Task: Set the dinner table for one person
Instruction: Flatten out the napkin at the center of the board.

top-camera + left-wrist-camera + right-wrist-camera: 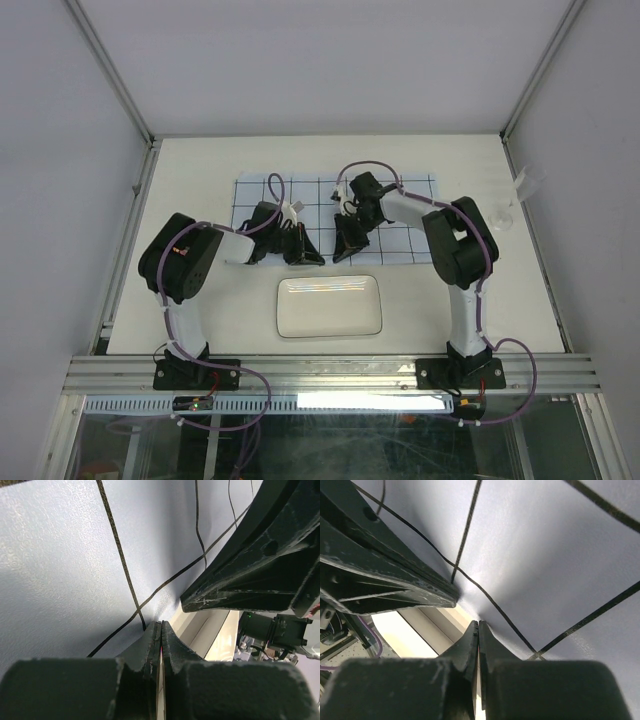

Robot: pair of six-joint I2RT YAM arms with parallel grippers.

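The dinner table [200, 180] is a cream-white top. A pale-blue cloth [400, 215] with dark grid lines lies flat at its middle back. My left gripper [300, 252] and right gripper [347, 248] sit close together at the middle of the cloth's near edge. In the left wrist view the jaws [161, 626] are pressed shut where the cloth [60, 570] ends. In the right wrist view the jaws [478, 625] are shut the same way on the cloth's edge [560, 555], which puckers at the tips. Each wrist view shows the other gripper's dark finger close beside its own.
A white rectangular plate [328, 306] lies just in front of the grippers, between the two arm bases. A clear glass [505, 210] stands at the table's right edge by the aluminium rail. White walls enclose the table on three sides.
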